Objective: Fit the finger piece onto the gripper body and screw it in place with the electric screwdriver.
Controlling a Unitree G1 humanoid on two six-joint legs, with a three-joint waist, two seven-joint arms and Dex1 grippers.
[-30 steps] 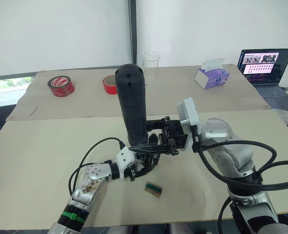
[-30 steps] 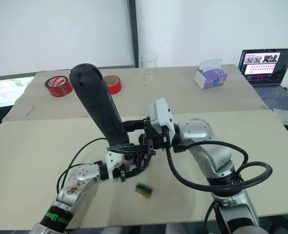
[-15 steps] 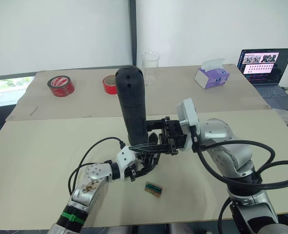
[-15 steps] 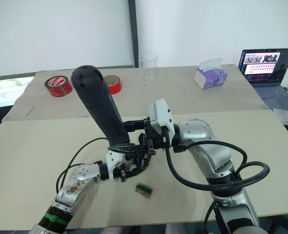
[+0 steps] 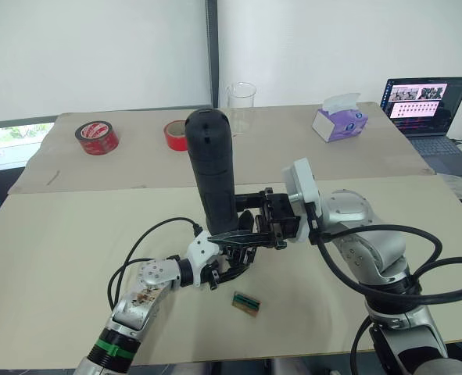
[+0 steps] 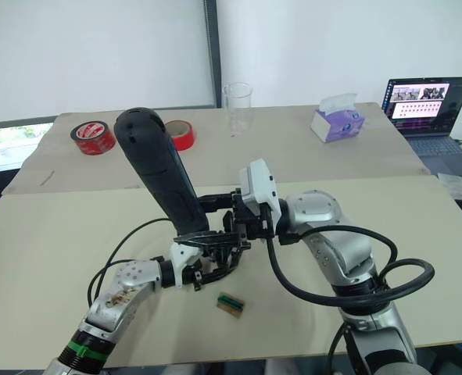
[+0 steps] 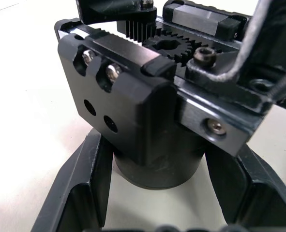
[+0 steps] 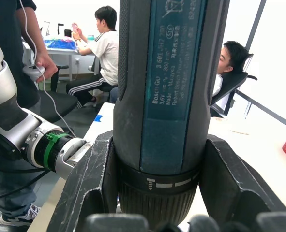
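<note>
The right gripper (image 5: 250, 223) is clamped on the thick black cylindrical electric screwdriver (image 5: 213, 172), which stands nearly upright, rounded end up, over the middle of the beige table (image 5: 59, 234). Directly below it, the left gripper (image 7: 157, 193) has its 2 fingers closed against the rounded base of the small black blocky metal gripper body (image 7: 147, 96), holding it just above the tabletop.

The step in hand appears to be driving a screw. To do it well, the bit should stay square to the screw head and the body should not twist in the grip; whether the bit is seated cannot be told, nor can the finger piece be picked out.

The body is matte, hard-edged metal with a toothed gear and rack, silver screw heads and 2 bare holes in 1 face. The screwdriver shell looks smooth plastic with a printed label.
</note>
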